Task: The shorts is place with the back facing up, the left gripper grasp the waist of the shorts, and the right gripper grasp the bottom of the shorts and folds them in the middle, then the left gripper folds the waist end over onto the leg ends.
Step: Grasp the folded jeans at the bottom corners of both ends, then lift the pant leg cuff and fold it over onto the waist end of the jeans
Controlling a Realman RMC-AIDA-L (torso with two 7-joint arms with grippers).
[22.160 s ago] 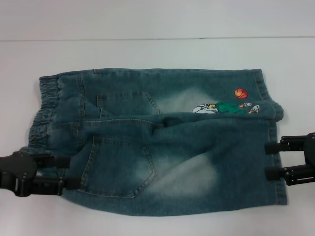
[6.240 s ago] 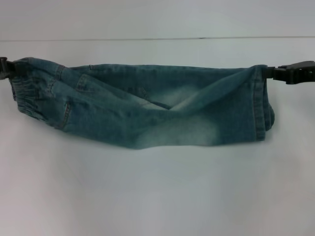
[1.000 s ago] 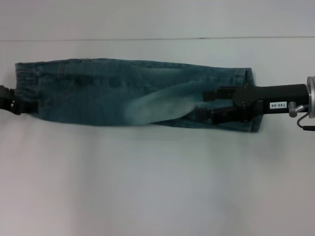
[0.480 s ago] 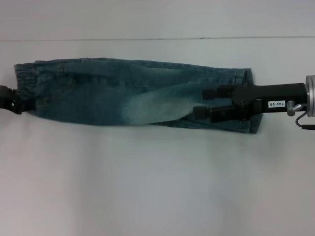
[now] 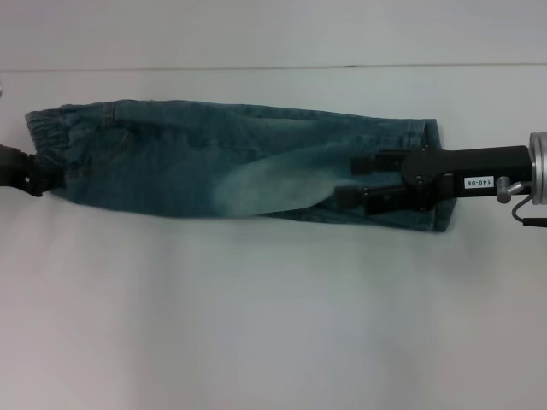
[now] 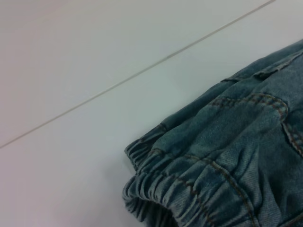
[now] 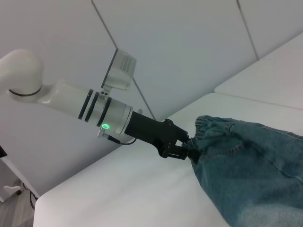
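The shorts [image 5: 171,162], faded blue denim, lie folded lengthwise into a long band across the white table [image 5: 273,316]. Their gathered waist [image 5: 43,137] is at the left end and the leg ends [image 5: 432,137] at the right. My left gripper [image 5: 36,175] is closing on the near corner of the waist. The right wrist view shows the left gripper [image 7: 183,149] closing on the waist [image 7: 208,130]. My right gripper [image 5: 352,178] hovers open over the leg part, its two fingers spread above the denim. The left wrist view shows the ruched waist [image 6: 189,189], a stitched pocket and white table.
A seam in the tabletop [image 5: 256,67] runs behind the shorts. The white robot arm link [image 7: 71,101] stretches out to the left of the waist in the right wrist view.
The right gripper has crept slightly left over the leg part with its fingers still apart. The left gripper has carried the near half of the waist over, folding the shorts.
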